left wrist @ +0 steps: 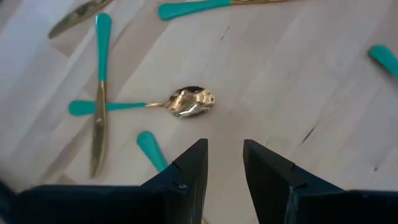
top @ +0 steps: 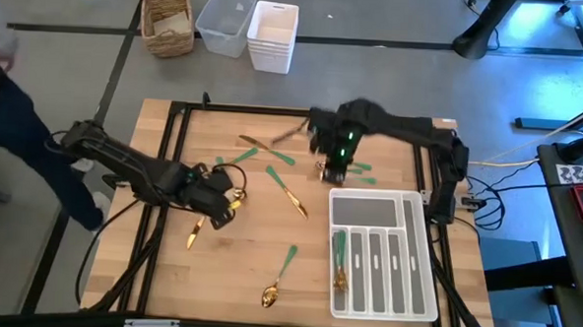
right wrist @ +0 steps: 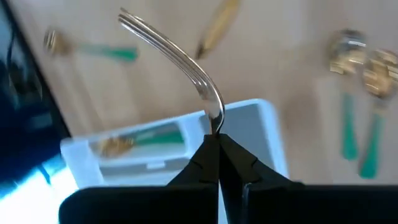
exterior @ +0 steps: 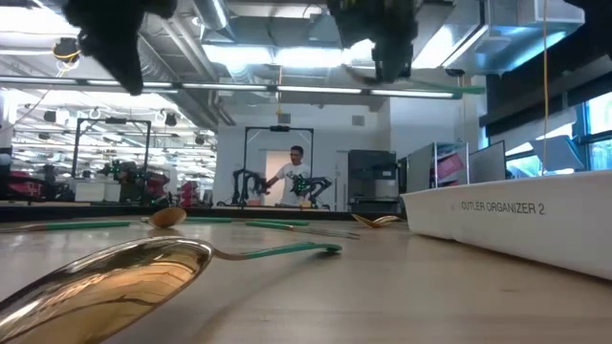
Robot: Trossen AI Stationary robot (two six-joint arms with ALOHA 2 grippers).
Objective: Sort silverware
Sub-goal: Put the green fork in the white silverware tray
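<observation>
A: Where's the right pincer (top: pixel 333 171)?

B: Above the bench (top: pixel 228 269), just past the far end of the white tray (top: pixel 418 256), toward twelve o'clock of it. Its fingers are pressed tight together on a fork (right wrist: pixel 177 56), pinching the piece near its neck, so the tines stick out ahead of the fingertips in the right wrist view.

A: And the left pincer (top: pixel 233 198)?

B: Over the bench's nine o'clock half, fingers parted a little with nothing between them. Its wrist view looks down on a spoon (left wrist: pixel 168 103) that lies across a knife (left wrist: pixel 99 93), the two forming a cross.

A: The rest of the silverware?

B: Scattered. One spoon (top: pixel 279 278) lies alone toward six o'clock. A piece (top: pixel 291 194) lies at bench centre, and another piece (top: pixel 196 229) at about seven o'clock of the left pincer. More pieces (top: pixel 272 148) sit toward twelve o'clock. In the tray, the compartment nearest nine o'clock already holds green-handled pieces (top: pixel 339 260) with their gold heads toward six o'clock.

A: Anything behind?

B: A wicker basket (top: pixel 169 22) and plastic bins (top: pixel 250 28) on the floor beyond the bench.
</observation>
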